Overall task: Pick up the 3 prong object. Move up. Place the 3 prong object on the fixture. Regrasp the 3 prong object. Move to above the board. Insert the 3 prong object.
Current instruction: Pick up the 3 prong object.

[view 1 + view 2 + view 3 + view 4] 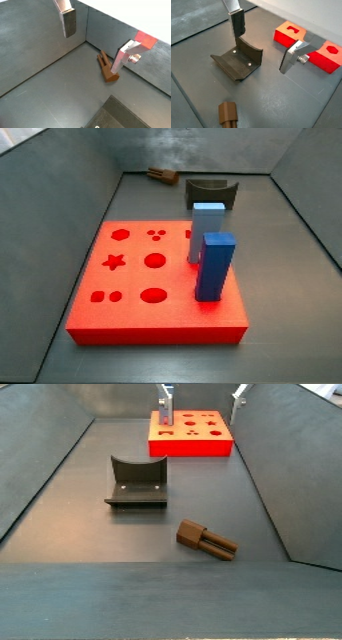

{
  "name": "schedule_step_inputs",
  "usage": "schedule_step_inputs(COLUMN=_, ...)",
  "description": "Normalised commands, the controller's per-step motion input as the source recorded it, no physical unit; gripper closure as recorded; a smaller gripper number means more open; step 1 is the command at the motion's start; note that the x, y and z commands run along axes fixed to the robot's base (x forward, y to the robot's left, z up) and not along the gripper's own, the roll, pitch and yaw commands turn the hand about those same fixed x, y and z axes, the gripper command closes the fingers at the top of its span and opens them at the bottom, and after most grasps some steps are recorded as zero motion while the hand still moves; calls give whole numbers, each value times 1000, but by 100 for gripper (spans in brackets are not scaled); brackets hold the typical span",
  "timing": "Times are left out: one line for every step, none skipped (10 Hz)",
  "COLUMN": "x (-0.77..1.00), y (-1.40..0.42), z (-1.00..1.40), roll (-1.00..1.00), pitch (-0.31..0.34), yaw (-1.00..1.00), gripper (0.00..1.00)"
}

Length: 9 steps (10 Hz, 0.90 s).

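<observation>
Still at the first step, by the look of things: picking up the 3 prong object (206,538), not yet touched. Lies flat on the grey floor (80,524), near a wall in a wrist view (107,67), at about four o'clock from the fixture (136,481) in a side view and well apart from it.

Pincer (264,42) hangs in the air, spread wide, holding nothing; one silver finger (237,22) and its partner (293,56) stand far apart with only floor and fixture between. Seen from the wrist cameras, hovers over the floor beside the fixture, with the brown piece off toward the edge of view (228,113).

Next move, as a judgement: shift across to above the brown piece, turn the wrist so the pads straddle its narrow body, then descend and close. Nearness to the wall could crowd one finger.

As for holders: fixture's scooped top empty. The board (154,278) at the far end carries two blue blocks (211,253) standing upright; its circle, star and three-dot cut-outs (156,232) otherwise unfilled.
</observation>
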Motion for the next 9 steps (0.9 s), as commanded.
schedule_step_inputs(x=0, y=120, z=-97, roll=-49, pitch=-41, yaw=129, gripper=0)
schedule_step_inputs(x=114, y=423, z=-394, roll=-1, pitch=-74, yaw=614, gripper=0)
schedule_step_inputs(x=0, y=511, z=-586, roll=-6, pitch=-83, yaw=669, gripper=0)
schedule_step_inputs(x=0, y=503, z=-677, roll=-23, pitch=-113, yaw=686, gripper=0)
schedule_step_inputs(x=0, y=506, z=-723, roll=-33, pitch=-130, yaw=666, gripper=0)
schedule_step_inputs(x=0, y=517, z=-803, roll=-34, pitch=-130, yaw=646, gripper=0)
schedule_step_inputs(x=14, y=503, z=-897, roll=-26, pitch=-123, yaw=651, gripper=0)
schedule_step_inputs(x=77, y=483, z=-971, roll=-17, pitch=-109, yaw=634, gripper=0)
schedule_step_inputs(x=103, y=466, z=-1000, roll=-1, pitch=-111, yaw=626, gripper=0)
